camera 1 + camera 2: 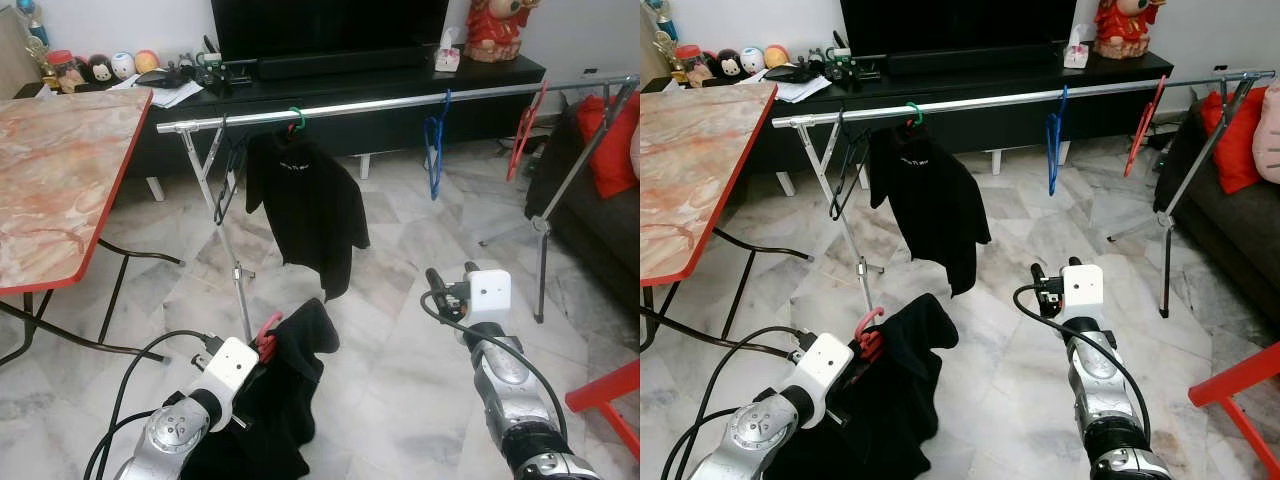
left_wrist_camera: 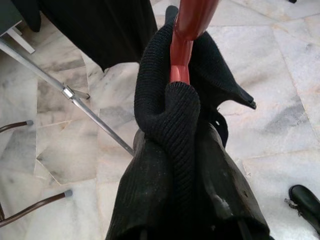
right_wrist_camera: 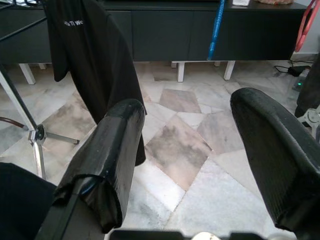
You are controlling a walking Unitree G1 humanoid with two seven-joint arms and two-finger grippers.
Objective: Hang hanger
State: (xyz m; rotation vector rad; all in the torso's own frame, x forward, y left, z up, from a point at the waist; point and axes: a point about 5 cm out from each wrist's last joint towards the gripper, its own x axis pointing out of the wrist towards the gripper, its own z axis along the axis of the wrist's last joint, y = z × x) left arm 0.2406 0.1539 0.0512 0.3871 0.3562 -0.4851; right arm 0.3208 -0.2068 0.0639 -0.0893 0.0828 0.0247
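The left gripper (image 1: 262,345) clamps the red hanger (image 1: 268,333); the rail (image 1: 400,101) runs crosswise at twelve o'clock; the right gripper (image 3: 200,150) gapes empty.

Floor (image 1: 400,300): pale marble tiles with grey and brown veining, evenly lit. Back wall (image 1: 130,20): plain white. A long, low black TV cabinet (image 1: 400,85) stands against it, carrying a large dark television (image 1: 330,25), a tissue box (image 1: 447,55), a red figurine (image 1: 497,28) and small round toys (image 1: 110,67). At left, a marble-patterned, red-edged folding table (image 1: 60,180) on black legs. At right, a dark sofa (image 1: 600,220) with a red cushion (image 1: 612,150).
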